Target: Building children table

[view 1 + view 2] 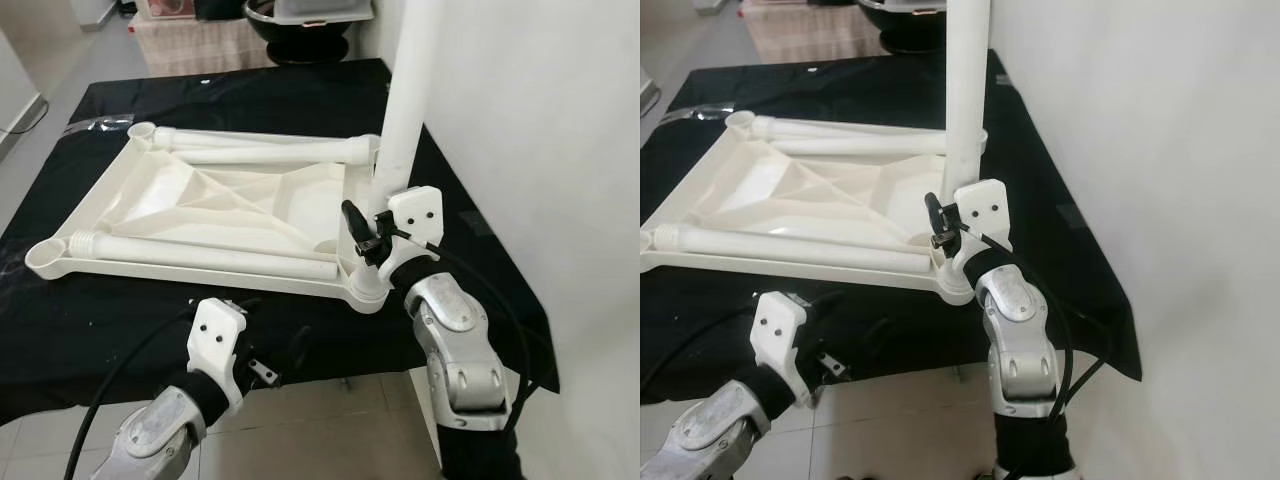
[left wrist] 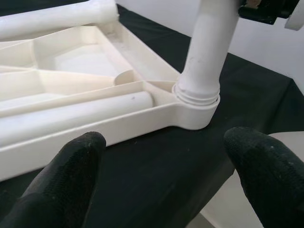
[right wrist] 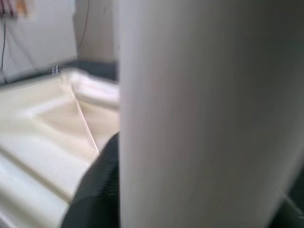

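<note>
The white children's table top (image 1: 200,200) lies upside down on a black cloth (image 1: 100,320). A white upright leg (image 1: 405,110) stands in the near right corner socket (image 2: 197,107). My right gripper (image 1: 370,235) is open at this leg low down, just above the socket; the leg (image 3: 199,114) looms close in the right wrist view. Three loose legs (image 1: 200,252) (image 1: 270,153) lie inside the top. My left gripper (image 2: 161,175) is open at the cloth's front edge, short of the socket, holding nothing.
A white wall (image 1: 560,150) rises close on the right of the table. The cloth's front edge (image 1: 330,375) drops to a tiled floor (image 1: 330,430). A dark round object (image 1: 300,30) stands beyond the far end.
</note>
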You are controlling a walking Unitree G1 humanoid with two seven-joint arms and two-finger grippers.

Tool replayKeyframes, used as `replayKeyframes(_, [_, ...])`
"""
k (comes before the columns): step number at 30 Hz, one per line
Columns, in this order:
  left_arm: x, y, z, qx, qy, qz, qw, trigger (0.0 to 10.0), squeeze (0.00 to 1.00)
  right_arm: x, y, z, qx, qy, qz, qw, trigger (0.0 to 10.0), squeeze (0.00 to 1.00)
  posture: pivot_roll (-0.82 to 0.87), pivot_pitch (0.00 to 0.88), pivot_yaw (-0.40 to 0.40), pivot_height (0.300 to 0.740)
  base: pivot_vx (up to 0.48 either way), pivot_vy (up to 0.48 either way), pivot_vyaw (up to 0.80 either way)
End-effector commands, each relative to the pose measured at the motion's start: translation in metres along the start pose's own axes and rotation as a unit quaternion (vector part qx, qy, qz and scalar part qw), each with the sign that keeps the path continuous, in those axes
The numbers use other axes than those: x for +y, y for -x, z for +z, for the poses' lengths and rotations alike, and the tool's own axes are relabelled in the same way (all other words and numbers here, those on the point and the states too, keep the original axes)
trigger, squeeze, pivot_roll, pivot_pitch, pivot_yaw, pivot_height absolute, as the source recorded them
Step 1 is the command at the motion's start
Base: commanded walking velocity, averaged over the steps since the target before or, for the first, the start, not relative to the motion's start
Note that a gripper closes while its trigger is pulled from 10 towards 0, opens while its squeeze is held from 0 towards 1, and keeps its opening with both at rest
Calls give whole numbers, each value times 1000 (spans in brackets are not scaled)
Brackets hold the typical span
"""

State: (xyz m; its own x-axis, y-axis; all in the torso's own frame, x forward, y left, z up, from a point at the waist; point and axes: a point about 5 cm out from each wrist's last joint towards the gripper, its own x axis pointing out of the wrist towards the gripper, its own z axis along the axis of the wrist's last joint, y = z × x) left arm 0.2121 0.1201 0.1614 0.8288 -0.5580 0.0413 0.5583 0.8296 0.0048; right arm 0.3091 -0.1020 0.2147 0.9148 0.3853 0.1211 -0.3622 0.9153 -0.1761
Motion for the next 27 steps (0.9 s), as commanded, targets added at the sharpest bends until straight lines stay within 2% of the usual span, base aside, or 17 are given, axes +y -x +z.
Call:
replayKeyframes(1, [2, 0, -5, 8, -6, 17, 1000, 10000, 0, -8, -1, -13, 34, -36, 57, 997, 10000, 1000, -27, 186, 9, 740, 0, 0, 0])
replayKeyframes(6, [2, 0, -5, 7, -7, 21, 1000, 10000, 0, -10, -2, -2, 10, -38, 94, 995, 10000, 1000, -27, 186, 9, 740, 0, 0, 0])
replayKeyframes(7, [2, -1, -6, 6, -7, 20, 1000, 10000, 0, -13, -1, 11, -24, -45, 197, 979, 10000, 1000, -27, 188, 6, 740, 0, 0, 0])
replayKeyframes(8, [2, -1, -6, 6, -7, 20, 1000, 10000, 0, -13, -1, 11, -24, -45, 197, 979, 10000, 1000, -27, 188, 6, 740, 0, 0, 0])
replayKeyframes(9, [1, -1, -5, 5, -6, 18, 1000, 10000, 0, -18, -3, 11, -28, -20, 244, 969, 10000, 996, -26, 192, 5, 740, 0, 0, 0])
replayKeyframes(10, [1, -1, -5, 5, -6, 18, 1000, 10000, 0, -18, -3, 11, -28, -20, 244, 969, 10000, 996, -26, 192, 5, 740, 0, 0, 0])
replayKeyframes(11, [0, -1, -5, 5, -5, 17, 1000, 10000, 0, -22, -5, 10, -28, -2, 271, 962, 10000, 996, -24, 194, 5, 740, 0, 0, 0])
replayKeyframes(12, [-1, -1, -5, 4, -4, 15, 1000, 10000, 0, -24, -8, 7, -21, 1, 299, 954, 10000, 0, -16, 202, 6, 740, 0, 0, 0])
replayKeyframes(14, [-2, 0, -5, 4, -3, 14, 1000, 10000, 0, -26, -15, 5, -13, -14, 352, 936, 10000, 0, 0, 213, 12, 740, 0, 0, 0])
replayKeyframes(15, [-2, 0, -5, 4, -3, 14, 1000, 10000, 0, -26, -15, 5, -13, -14, 352, 936, 10000, 0, 0, 213, 12, 740, 0, 0, 0])
replayKeyframes(17, [-4, 2, -4, 5, -3, 14, 1000, 10000, 0, -30, -24, 7, -10, -25, 385, 923, 10000, 0, 13, 222, 12, 740, 0, 0, 0])
replayKeyframes(21, [-6, 6, -4, 8, -3, 12, 1000, 10000, 0, -37, -35, 13, -15, -35, 395, 918, 10000, 0, 30, 233, 10, 740, 0, 0, 0])
replayKeyframes(24, [-8, 10, -4, 12, -2, 11, 1000, 10000, 0, -40, -41, 19, -22, -45, 423, 905, 9922, 0, 37, 239, 11, 740, 0, 0, 0])
replayKeyframes(25, [-8, 11, -4, 13, -1, 11, 1000, 10000, 0, -40, -41, 19, -22, -47, 440, 896, 0, 0, 46, 244, 11, 740, 0, 0, 0])
replayKeyframes(26, [-8, 11, -4, 14, -1, 12, 1000, 10000, 0, -40, -40, 20, -22, -50, 459, 887, 0, 0, 49, 246, 12, 740, 0, 0, 0])
replayKeyframes(27, [-8, 11, -4, 14, -1, 12, 1000, 10000, 0, -40, -40, 20, -22, -50, 459, 887, 0, 0, 49, 246, 12, 740, 0, 0, 0])
